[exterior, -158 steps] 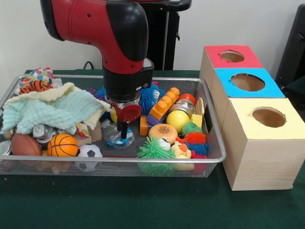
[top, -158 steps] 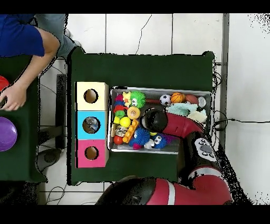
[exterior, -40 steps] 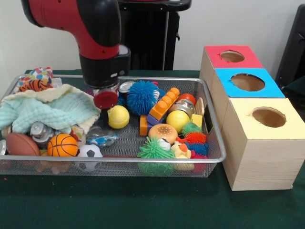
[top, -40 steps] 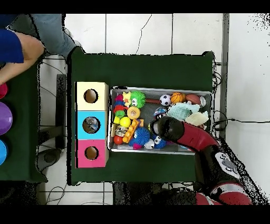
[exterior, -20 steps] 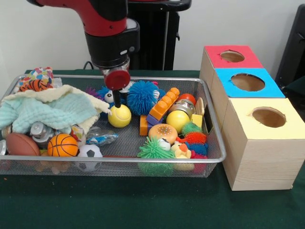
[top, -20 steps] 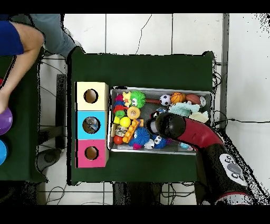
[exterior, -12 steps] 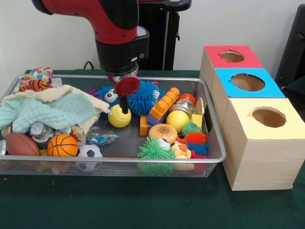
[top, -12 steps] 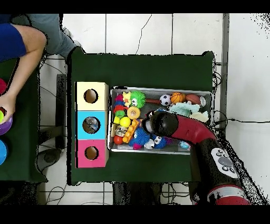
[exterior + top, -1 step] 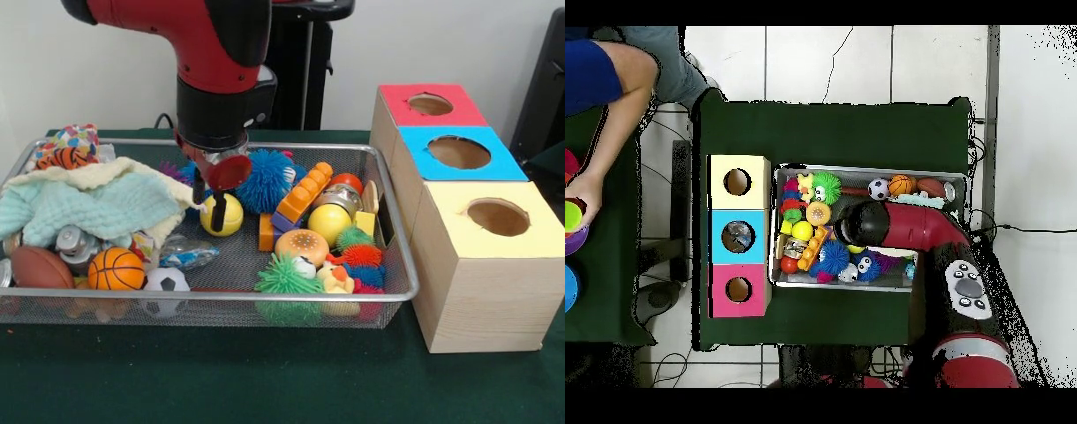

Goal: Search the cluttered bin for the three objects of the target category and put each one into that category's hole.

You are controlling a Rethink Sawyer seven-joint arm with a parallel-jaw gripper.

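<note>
1. Balls sit along the near rim of the wire-mesh bin (image 9: 265,305): we list a brown football (image 9: 44,267), a pebbled orange basketball (image 9: 116,268) and a black-and-white soccer ball (image 9: 165,281).
2. Beside them we record a spiky green ball (image 9: 284,276), with orange and teal spiky balls just past it and a round burger-shaped toy (image 9: 302,246) between.
3. At the bin's left we note a soft, waffle-textured mint and cream cloth (image 9: 97,203), heaped.
4. Mid-bin: a yellow tennis ball (image 9: 225,215) rests on the mesh. The gripper (image 9: 217,216) is low just in front of it, at its left side; the claw stands open.
5. Further back: a fuzzy blue ball (image 9: 267,179), a studded orange block bar (image 9: 305,191), another yellow ball (image 9: 329,223).
6. To the right of the bin, three wooden boxes run near to far, each with a round hole: yellow top (image 9: 494,221), blue top (image 9: 459,153), red top (image 9: 430,105).
7. In the overhead view, a person's hand (image 9: 583,195) is at a separate table.
</note>
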